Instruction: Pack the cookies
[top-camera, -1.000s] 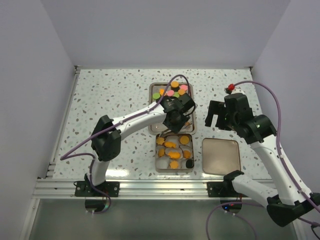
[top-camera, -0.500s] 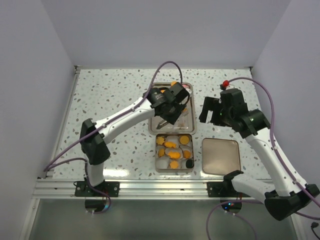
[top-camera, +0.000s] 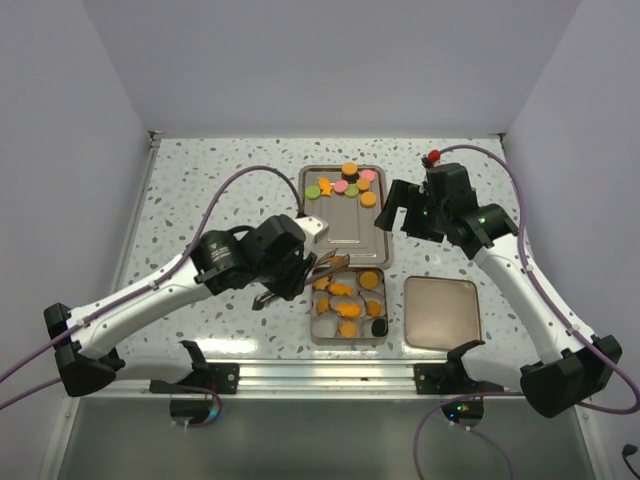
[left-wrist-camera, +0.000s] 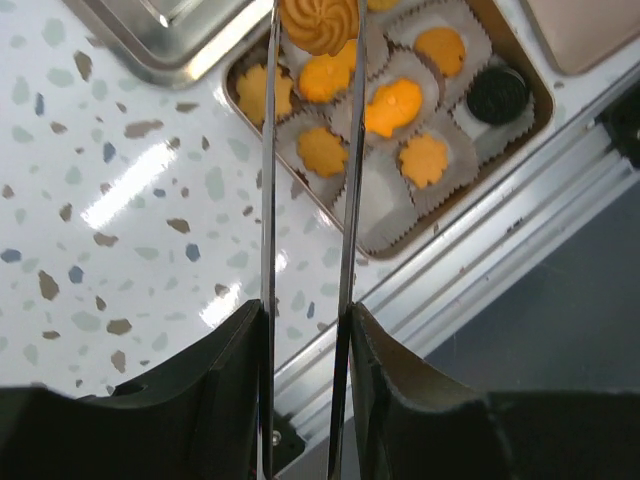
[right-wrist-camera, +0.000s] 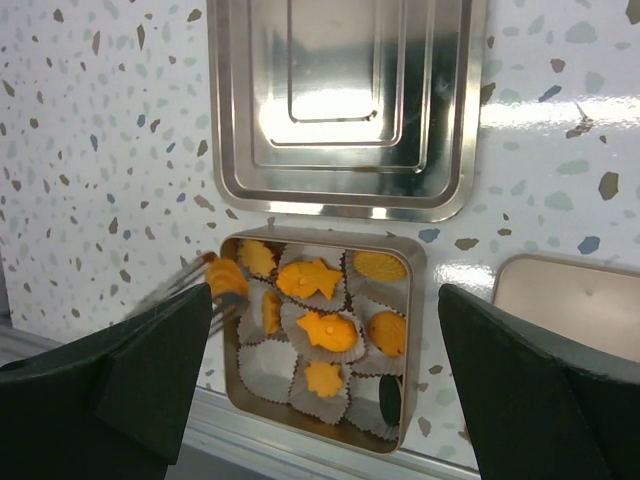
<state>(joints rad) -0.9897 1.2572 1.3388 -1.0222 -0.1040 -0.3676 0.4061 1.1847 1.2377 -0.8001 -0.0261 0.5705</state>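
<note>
My left gripper (top-camera: 298, 262) (left-wrist-camera: 305, 315) is shut on a pair of metal tongs (left-wrist-camera: 267, 200). The tong tips pinch a round orange swirl cookie (left-wrist-camera: 320, 22) over the left edge of the square tin (top-camera: 313, 318). In the right wrist view the held cookie (right-wrist-camera: 227, 277) hangs at the tin's upper left corner. The tin (right-wrist-camera: 415, 330) holds paper cups with several orange cookies (right-wrist-camera: 326, 331) and one black one (right-wrist-camera: 390, 398). Loose cookies (top-camera: 345, 185) lie at the far end of the steel tray (top-camera: 340, 232). My right gripper (top-camera: 405, 214) (right-wrist-camera: 325, 300) is open and empty, high by the tray's right side.
The tin's lid (top-camera: 441, 312) lies flat to the right of the tin. An aluminium rail (top-camera: 300, 372) runs along the table's near edge. One paper cup (right-wrist-camera: 262, 364) at the tin's near left holds nothing.
My left arm has swung back from over the tray to the tin's left side, carrying the tongs and an orange cookie. My right arm has moved left and farther back.
</note>
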